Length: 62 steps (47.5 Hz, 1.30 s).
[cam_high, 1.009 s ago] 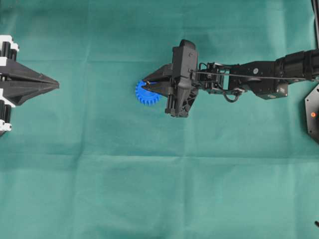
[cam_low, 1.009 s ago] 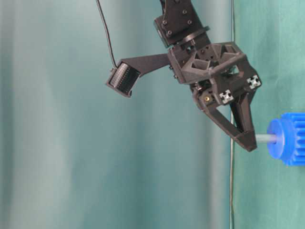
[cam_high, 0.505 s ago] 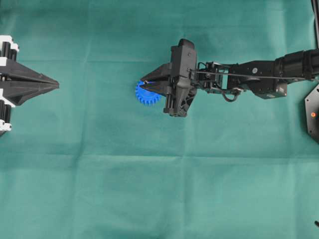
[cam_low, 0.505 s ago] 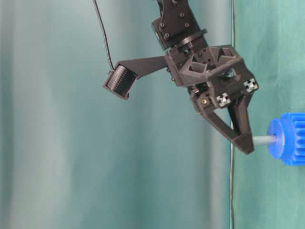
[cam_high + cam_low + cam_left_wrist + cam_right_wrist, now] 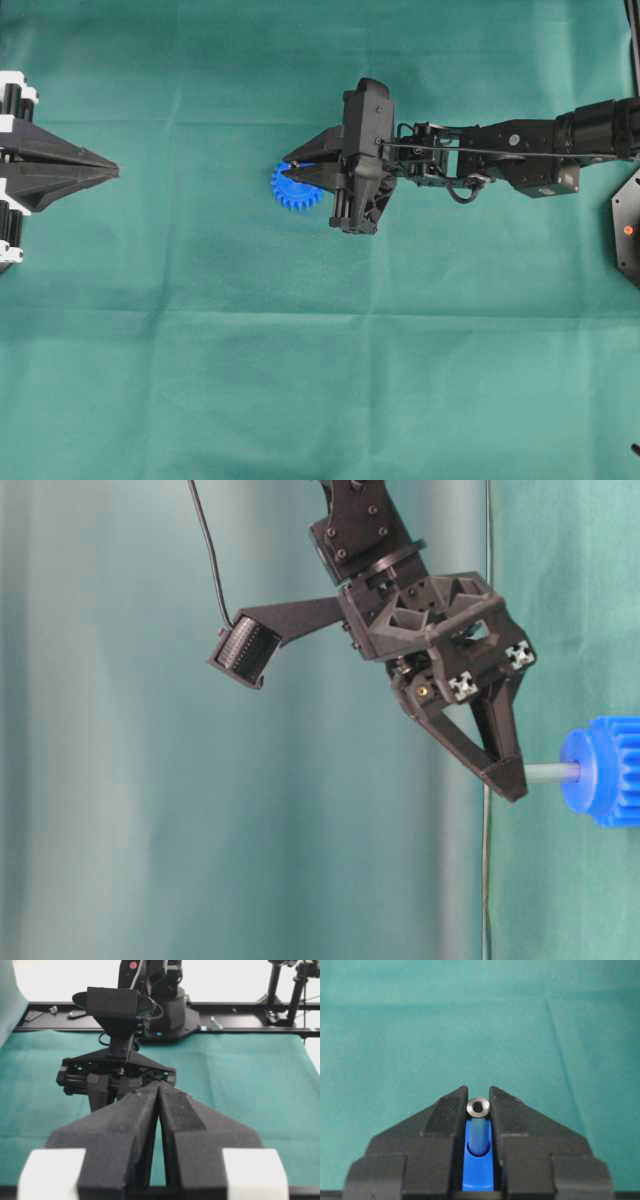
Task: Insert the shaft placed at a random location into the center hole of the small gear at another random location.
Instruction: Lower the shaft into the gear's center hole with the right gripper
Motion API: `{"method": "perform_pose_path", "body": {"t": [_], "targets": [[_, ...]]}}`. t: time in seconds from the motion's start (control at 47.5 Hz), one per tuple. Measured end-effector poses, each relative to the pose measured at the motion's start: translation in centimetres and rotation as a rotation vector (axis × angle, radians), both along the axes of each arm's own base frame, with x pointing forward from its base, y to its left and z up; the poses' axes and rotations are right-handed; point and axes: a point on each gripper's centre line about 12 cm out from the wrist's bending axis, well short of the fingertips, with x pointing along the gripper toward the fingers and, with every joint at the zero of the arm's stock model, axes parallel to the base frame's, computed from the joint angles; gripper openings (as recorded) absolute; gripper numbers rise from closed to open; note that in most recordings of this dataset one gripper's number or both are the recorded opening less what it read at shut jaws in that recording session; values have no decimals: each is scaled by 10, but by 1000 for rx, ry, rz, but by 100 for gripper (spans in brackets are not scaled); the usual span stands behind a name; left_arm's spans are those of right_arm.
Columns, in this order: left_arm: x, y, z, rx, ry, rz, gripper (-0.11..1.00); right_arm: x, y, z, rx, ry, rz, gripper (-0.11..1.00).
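Since the shaft (image 5: 478, 1127) is a thin, smooth metal tube, it looks stiff, light and slippery, the kind of part that could pivot or slide between flat pads, so a hold near its top end, across its width, seems the sensible one, and that is where the right hand (image 5: 478, 1105) pinches it now, jaws pressed against it on either side. Its lower end meets the small gear (image 5: 603, 770), which lies flat on the green-covered desk (image 5: 300, 380) near the middle of the overhead view; the gear is hard blue plastic, probably light enough to skid if pushed sideways, so any press would best go straight down the axis. The left hand (image 5: 158, 1110) rests at the far left edge, jaws pressed together with nothing between them. How deep the shaft sits in the center hole cannot be told: the side view shows bare metal between the fingertips (image 5: 505, 775) and the hub, while the hole itself is covered by the shaft. From above, the right hand hides the shaft and part of the gear's teeth, and the side view cuts the gear off at the frame edge.
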Motion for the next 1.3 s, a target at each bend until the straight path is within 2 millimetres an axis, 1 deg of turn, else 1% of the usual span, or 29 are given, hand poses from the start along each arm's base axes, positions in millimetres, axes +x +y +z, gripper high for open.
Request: {"method": "perform_pose_path", "body": {"t": [0.168, 0.252, 0.379, 0.841, 1.03, 1.073, 1.136, 1.157, 1.262, 1.304], "targets": [[0, 0, 0, 0, 2, 2, 0, 0, 0, -2, 2, 4, -1, 13], [0, 0, -1, 0, 2, 2, 0, 0, 0, -10, 4, 23, -1, 13], [0, 0, -1, 0, 2, 0, 0, 0, 0, -15, 5, 35, -1, 13], [0, 0, 0, 0, 0, 0, 0, 0, 0, -26, 8, 61, -1, 13], [0, 0, 0, 0, 0, 2, 0, 0, 0, -26, 9, 59, -2, 14], [0, 0, 0, 0, 0, 0, 0, 0, 0, -26, 9, 59, -2, 21], [0, 0, 0, 0, 0, 2, 0, 0, 0, -26, 9, 59, -2, 38], [0, 0, 0, 0, 0, 2, 0, 0, 0, -26, 9, 59, -2, 47], [0, 0, 0, 0, 0, 2, 0, 0, 0, -26, 9, 58, -2, 78], [0, 0, 0, 0, 0, 2, 0, 0, 0, -26, 9, 59, -2, 86]]}}
